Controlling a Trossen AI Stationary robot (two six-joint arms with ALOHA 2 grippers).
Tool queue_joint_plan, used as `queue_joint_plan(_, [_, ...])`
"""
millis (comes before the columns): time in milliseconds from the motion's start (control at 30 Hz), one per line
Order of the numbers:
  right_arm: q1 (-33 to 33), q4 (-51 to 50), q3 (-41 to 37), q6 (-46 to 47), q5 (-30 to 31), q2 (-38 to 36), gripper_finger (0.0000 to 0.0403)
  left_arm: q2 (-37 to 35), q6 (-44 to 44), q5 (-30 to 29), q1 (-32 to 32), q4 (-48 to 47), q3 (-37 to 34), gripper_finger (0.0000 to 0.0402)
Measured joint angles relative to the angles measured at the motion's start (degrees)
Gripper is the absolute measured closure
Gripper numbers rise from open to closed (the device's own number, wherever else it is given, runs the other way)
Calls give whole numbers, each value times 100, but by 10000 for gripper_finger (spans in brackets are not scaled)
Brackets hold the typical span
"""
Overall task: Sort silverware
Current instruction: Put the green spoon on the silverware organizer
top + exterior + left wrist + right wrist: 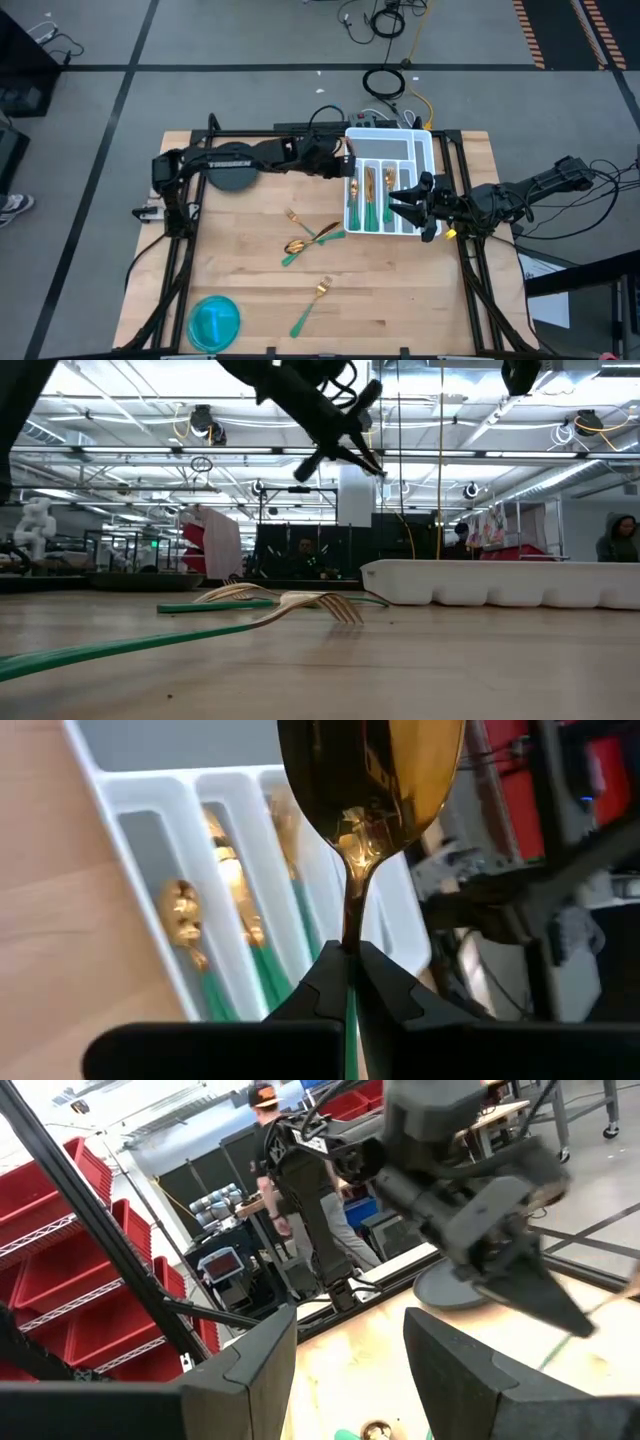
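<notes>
Above the white tray (420,150), a spoon (368,780) is pinched by its handle in the closed left tool (350,982), poised for dropping; right tool (345,1370) gapes empty beside the tray.

White tray (423,150), dark plate (232,176), blue lid (214,322).
</notes>
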Motion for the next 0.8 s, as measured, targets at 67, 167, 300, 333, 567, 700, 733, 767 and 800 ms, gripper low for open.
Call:
queue_joint_plan(67, [0,-1,0,-8,0,0,225,153,-20,-18,35,82,173,394])
queue_joint_plan(167, [0,-9,0,-17,0,0,225,338,-34,-63,54,53,377,394])
queue_joint_plan(300, [0,-15,0,-43,0,-1,225,667,21,-339,76,-525,736,394])
queue_joint_plan(333, [0,-16,0,-63,0,0,225,744,85,-408,82,-591,822,394])
queue_joint_plan(567, [0,-91,0,-85,-2,2,225,1354,260,-792,64,-796,1402,394])
queue_joint_plan(700, [0,-116,0,-78,-2,2,225,1685,254,-806,24,-883,1635,394])
queue_joint_plan(733, [0,-122,0,-80,-2,2,225,1760,251,-806,1,-975,1682,394])
queue_joint_plan(767, [0,-133,0,-78,-2,2,225,1848,250,-809,-29,-1112,1730,394])
queue_joint_plan(800, [0,-149,0,-78,-2,2,225,1925,251,-809,-61,-1238,1772,394])
